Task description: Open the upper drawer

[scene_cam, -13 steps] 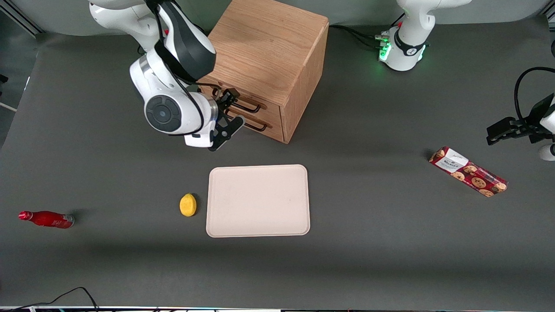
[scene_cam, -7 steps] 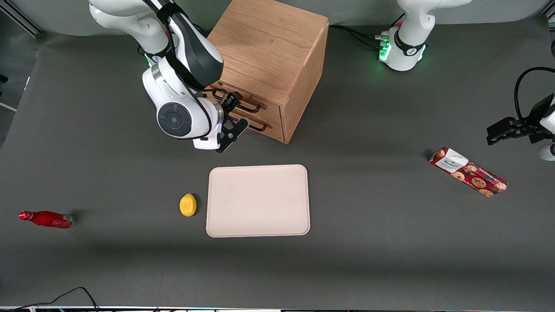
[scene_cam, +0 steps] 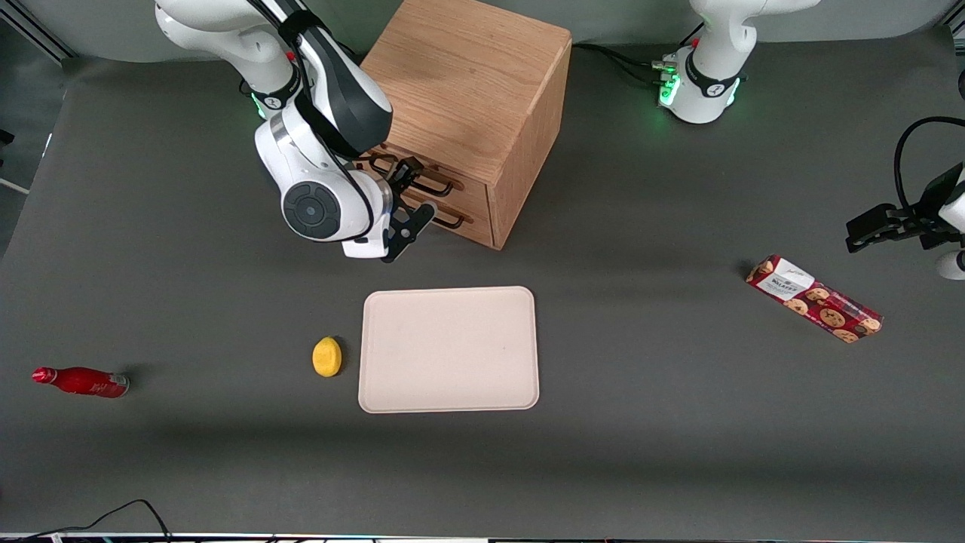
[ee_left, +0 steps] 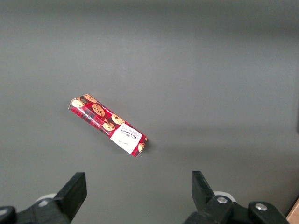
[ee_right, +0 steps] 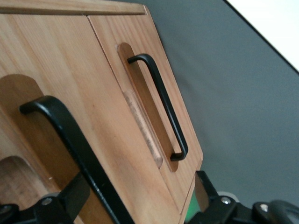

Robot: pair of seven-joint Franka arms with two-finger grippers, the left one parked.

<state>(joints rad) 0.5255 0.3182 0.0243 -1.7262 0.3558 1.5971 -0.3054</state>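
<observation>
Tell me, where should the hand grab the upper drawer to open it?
Its black bar handle, mid-bar, coming straight at the front of the upper drawer. The bar stands off the wood, leaving room for a finger either side; the open hand sits there.

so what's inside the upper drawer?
Cannot tell: the upper drawer is shut, so its inside is covered. Only its wooden front and black handle show. The gripper is at that handle, fingers either side of the bar.
</observation>
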